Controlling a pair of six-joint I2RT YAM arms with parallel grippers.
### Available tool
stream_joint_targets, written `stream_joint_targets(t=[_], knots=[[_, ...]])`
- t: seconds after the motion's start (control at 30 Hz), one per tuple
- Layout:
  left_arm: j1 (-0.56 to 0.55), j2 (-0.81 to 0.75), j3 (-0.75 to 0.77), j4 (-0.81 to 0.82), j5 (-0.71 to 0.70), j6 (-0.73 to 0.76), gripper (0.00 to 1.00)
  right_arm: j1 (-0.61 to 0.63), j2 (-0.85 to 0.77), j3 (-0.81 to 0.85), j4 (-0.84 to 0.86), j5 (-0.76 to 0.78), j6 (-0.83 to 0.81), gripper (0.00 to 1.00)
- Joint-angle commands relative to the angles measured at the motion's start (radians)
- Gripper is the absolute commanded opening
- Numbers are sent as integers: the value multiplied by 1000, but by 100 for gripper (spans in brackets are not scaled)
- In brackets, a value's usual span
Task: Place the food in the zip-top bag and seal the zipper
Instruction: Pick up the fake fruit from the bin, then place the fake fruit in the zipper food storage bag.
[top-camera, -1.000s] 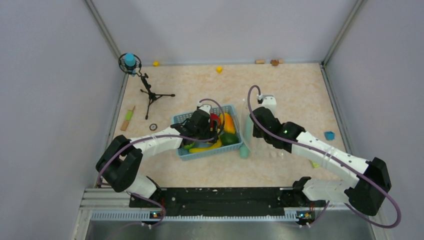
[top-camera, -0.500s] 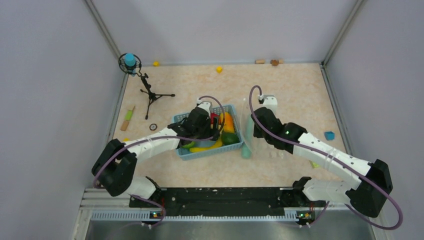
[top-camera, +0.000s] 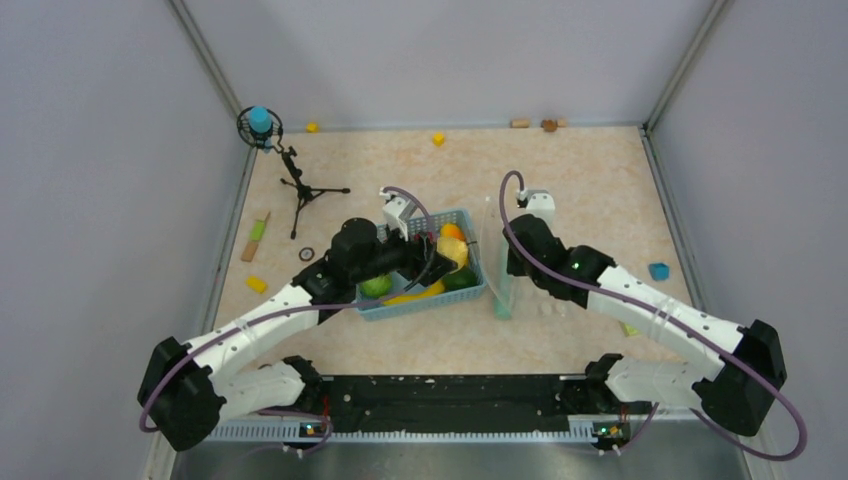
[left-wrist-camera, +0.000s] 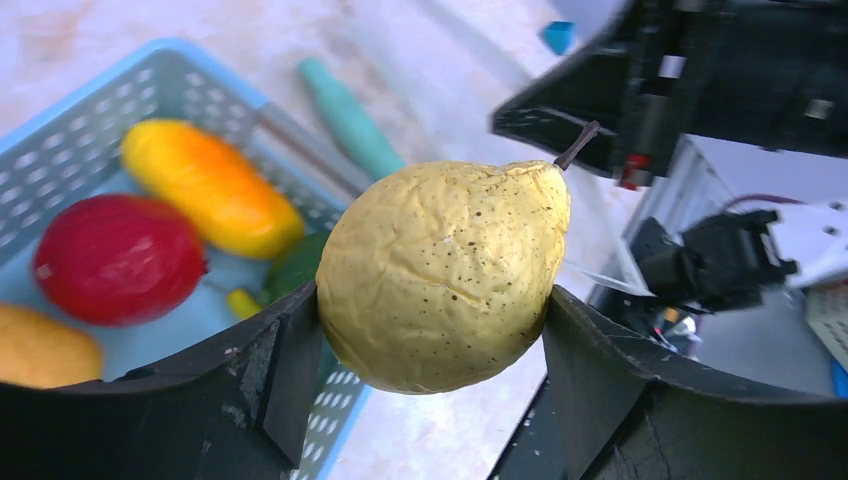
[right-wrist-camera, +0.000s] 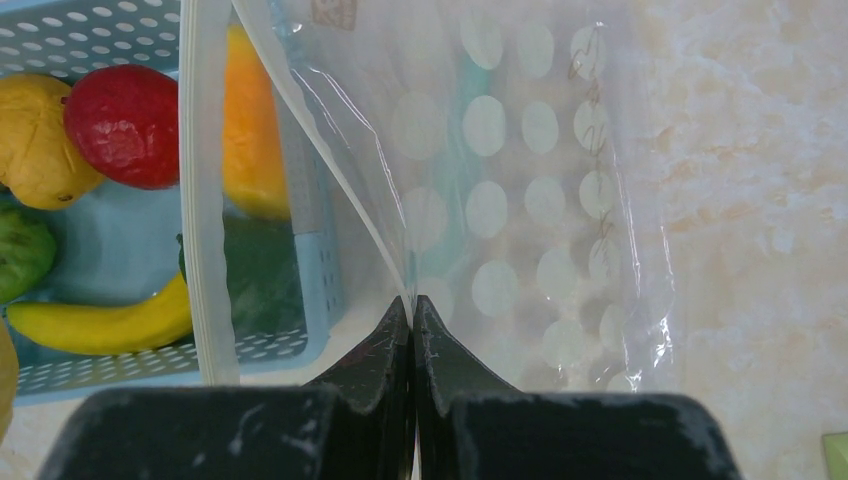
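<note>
Top view: left gripper (top-camera: 437, 257) holds a yellow pear (top-camera: 453, 249) over the light-blue basket (top-camera: 425, 306). The zip-top bag (top-camera: 494, 225) stands just right of the basket, at the right gripper (top-camera: 506, 265). Left wrist: both fingers clenched on the pear. Right wrist: jaws pinched shut on bag film, zipper (right-wrist-camera: 196, 200) hanging apart. A tan label on the bag is cut off and unreadable.

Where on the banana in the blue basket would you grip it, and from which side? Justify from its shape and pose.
Grip the banana across its middle, straight down from above. It lies flat along the basket wall, so side approaches are blocked, and its tapered ends would likely slip. Span its narrow width, one finger beside the wall.
</note>
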Motion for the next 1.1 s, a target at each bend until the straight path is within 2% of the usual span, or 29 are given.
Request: stream_joint_targets(t=[0.0, 0.17, 0.23, 0.43, 0.57, 0.87, 0.97, 1.07], knots=[[-1, -1, -19, 236, 204, -27, 24, -8, -46, -10, 48, -29, -9, 0], [-8, 88, 54, 214, 265, -42, 22, -8, -71, -21, 72, -67, -18, 0], [-11, 129, 83, 208, 278, -58, 19, -7, -83, -30, 89, -72, -19, 0], [-24, 202, 98, 352, 376, -130, 18, -8, -83, -39, 120, -123, -33, 0], [-27, 200, 111, 355, 366, -136, 18, -7, -75, -39, 120, -126, -32, 0], [-37, 196, 92, 467, 350, -180, 18, -7, -78, -44, 140, -160, -26, 0], [-38, 231, 116, 457, 366, -162, 18, -8, -85, -47, 147, -174, -26, 0], [-41, 261, 127, 422, 325, -136, 18, -7, -111, -59, 167, -193, -24, 0]])
